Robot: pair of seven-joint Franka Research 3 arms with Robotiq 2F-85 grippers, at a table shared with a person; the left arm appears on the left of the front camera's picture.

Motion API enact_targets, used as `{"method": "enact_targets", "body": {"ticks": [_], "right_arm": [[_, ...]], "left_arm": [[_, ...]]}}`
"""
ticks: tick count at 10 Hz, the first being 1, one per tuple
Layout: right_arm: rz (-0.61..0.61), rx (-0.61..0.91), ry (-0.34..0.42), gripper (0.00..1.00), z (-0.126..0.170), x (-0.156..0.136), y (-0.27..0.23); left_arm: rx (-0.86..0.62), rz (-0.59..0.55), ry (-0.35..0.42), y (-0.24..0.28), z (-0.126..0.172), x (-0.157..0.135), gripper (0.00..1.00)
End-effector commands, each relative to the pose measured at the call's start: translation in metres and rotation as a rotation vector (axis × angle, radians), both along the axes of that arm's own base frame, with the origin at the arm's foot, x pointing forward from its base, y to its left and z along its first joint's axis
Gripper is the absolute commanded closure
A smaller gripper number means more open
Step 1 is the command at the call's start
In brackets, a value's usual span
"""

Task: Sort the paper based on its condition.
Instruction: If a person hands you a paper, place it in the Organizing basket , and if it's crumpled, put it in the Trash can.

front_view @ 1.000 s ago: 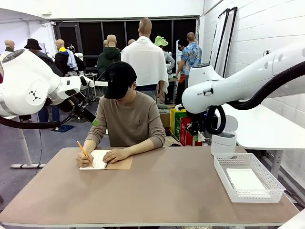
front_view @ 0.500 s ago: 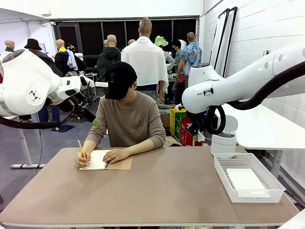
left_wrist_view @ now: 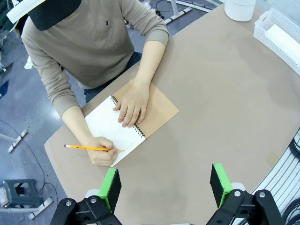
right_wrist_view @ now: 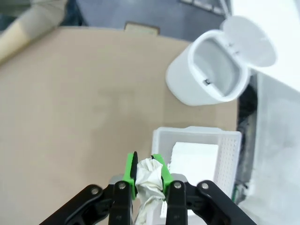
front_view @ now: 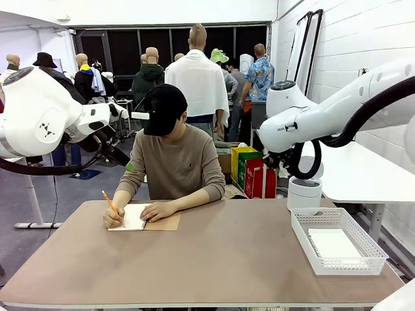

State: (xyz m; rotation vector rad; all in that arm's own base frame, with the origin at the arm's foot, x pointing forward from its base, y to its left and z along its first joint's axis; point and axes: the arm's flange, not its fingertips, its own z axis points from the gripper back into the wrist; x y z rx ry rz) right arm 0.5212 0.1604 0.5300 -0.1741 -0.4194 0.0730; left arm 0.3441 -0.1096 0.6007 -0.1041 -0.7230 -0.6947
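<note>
Right hand [right_wrist_view: 144,165] clamped on crumpled paper [right_wrist_view: 149,182]: centre it over the open bin [right_wrist_view: 212,68], not the tray [right_wrist_view: 229,159], before letting go.

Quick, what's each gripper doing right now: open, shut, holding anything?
Left gripper: open, holding nothing.
Right gripper: shut on a crumpled paper.
</note>
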Motion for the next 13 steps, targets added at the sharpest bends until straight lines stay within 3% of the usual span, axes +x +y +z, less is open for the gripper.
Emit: {"method": "enact_targets", "body": {"ticks": [1, 3, 6, 13], "right_arm": [[-0.137, 0.001, -0.049, 0.8, -0.009, 0.025, -0.008], [-0.261, 0.027, -0.068, 0.8, -0.015, 0.05, -0.036], [-0.328, 0.046, -0.054, 0.8, -0.025, 0.076, -0.062], [-0.306, 0.068, -0.029, 0.8, -0.026, 0.073, -0.072]], "left_arm": [[-0.009, -0.007, -0.007, 0.001, 0.001, 0.001, 0.0], [-0.009, -0.007, -0.007, 0.001, 0.001, 0.001, 0.0], [-0.009, -0.007, -0.007, 0.001, 0.001, 0.001, 0.0], [-0.009, -0.007, -0.007, 0.001, 0.001, 0.001, 0.0]]}}
